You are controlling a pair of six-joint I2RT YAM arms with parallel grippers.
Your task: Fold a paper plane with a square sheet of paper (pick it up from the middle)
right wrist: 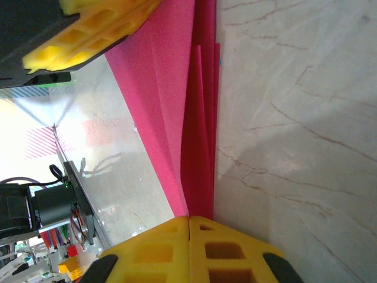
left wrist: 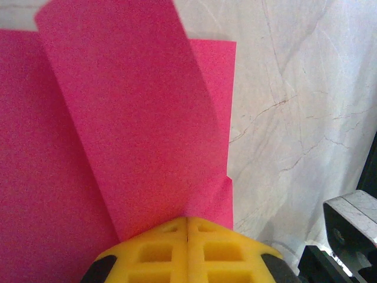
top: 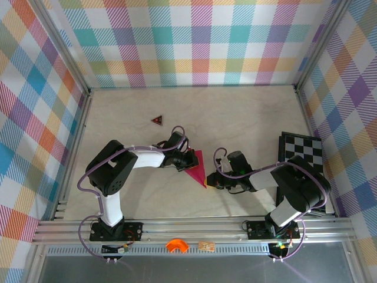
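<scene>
The magenta-pink paper (top: 198,167) is folded into a narrow pointed shape with layered flaps, lying mid-table between the two arms. My left gripper (top: 189,160) is shut on its upper left edge. In the left wrist view the yellow fingertips (left wrist: 187,227) meet on the paper (left wrist: 118,118), where one long flap overlaps a wider layer. My right gripper (top: 210,180) is shut on the lower point. In the right wrist view its jaws (right wrist: 188,221) pinch several creased layers (right wrist: 197,118), and the left gripper's yellow fingers (right wrist: 94,29) show at the top left.
A tiny dark red triangle (top: 157,119) lies further back on the table. A black-and-white checkerboard (top: 301,147) sits at the right edge beside the right arm. Plaid walls close three sides. An orange piece (top: 176,245) rests on the front rail.
</scene>
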